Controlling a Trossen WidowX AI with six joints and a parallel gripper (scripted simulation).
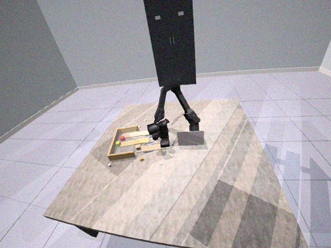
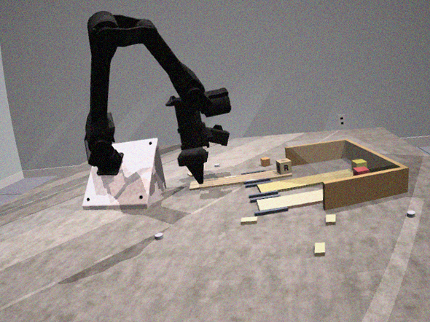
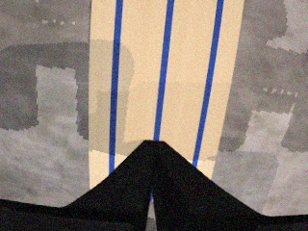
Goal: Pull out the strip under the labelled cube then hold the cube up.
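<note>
The labelled cube (image 1: pixel 137 147) (image 2: pixel 283 166), light wood with a dark R, rests on the tray-side end of a pale wooden strip (image 1: pixel 152 147) (image 2: pixel 229 179) (image 3: pixel 140 96), at the tray's open side. The strip has three blue lines and reaches out past the dark rails. My gripper (image 1: pixel 165 146) (image 2: pixel 201 182) (image 3: pixel 152 150) is shut with nothing between its fingers. Its tips point down at the strip's outer end, on or just above its top; exact contact cannot be told. The cube is out of the wrist view.
A wooden tray wall (image 1: pixel 120 155) (image 2: pixel 364 190) stands round two other strips, yellow (image 2: pixel 304 179) and pale (image 2: pixel 292 199). A red cube (image 1: pixel 121 138) (image 2: pixel 360 170) and a yellow cube (image 1: pixel 117 143) (image 2: pixel 359 162) are inside. An orange cube (image 1: pixel 141 158) (image 2: pixel 264 162) lies outside. A tilted panel (image 1: pixel 190 138) (image 2: pixel 130 184) stands by the arm's base.
</note>
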